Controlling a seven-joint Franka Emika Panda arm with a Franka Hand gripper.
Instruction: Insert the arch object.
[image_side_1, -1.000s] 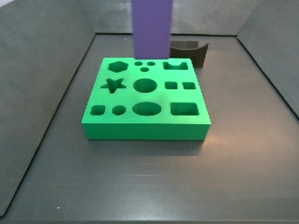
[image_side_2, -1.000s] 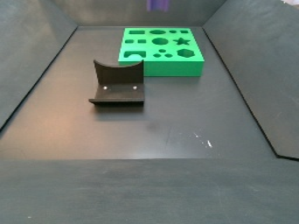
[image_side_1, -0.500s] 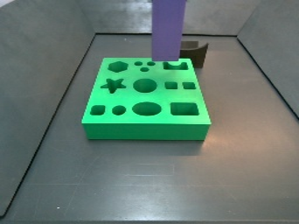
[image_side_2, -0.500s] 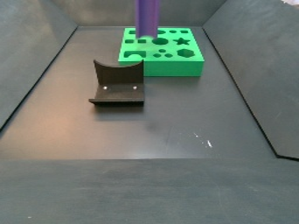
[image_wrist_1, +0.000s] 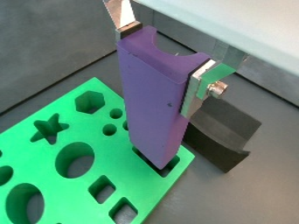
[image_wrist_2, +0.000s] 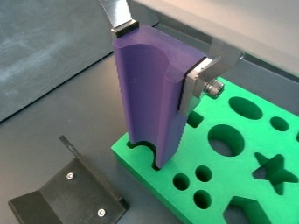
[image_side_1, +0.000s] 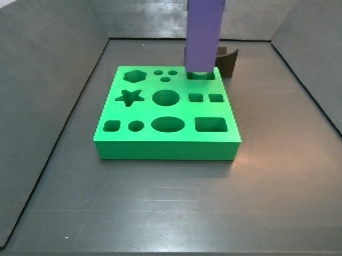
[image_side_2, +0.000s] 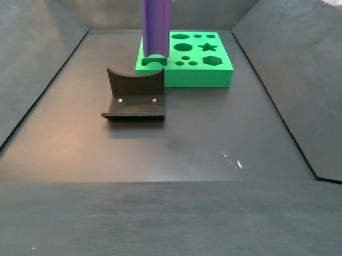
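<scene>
The arch object (image_wrist_1: 158, 114) is a tall purple bar with a rounded concave groove down one face. It stands upright in my gripper (image_wrist_1: 163, 59), which is shut on its upper end, one silver finger (image_wrist_1: 201, 85) on each side. It shows in both wrist views (image_wrist_2: 152, 96) and both side views (image_side_1: 203, 35) (image_side_2: 156, 25). Its lower end stands at the arch-shaped hole in a corner of the green board (image_side_1: 167, 148). I cannot tell how deep it sits. The gripper (image_wrist_2: 158, 54) is out of frame in both side views.
The green board (image_wrist_1: 128, 171) (image_wrist_2: 263, 131) (image_side_2: 201, 76) has several shaped holes: star, hexagon, circles, squares. The dark fixture (image_side_2: 134, 98) stands on the floor beside the board's corner, close to the bar (image_side_1: 229, 62) (image_wrist_1: 222, 140) (image_wrist_2: 70, 188). Grey walls enclose the floor.
The purple arch object has moved across the board's far edge toward the fixture-side corner and come down, so its lower end now stands at the arch hole.
</scene>
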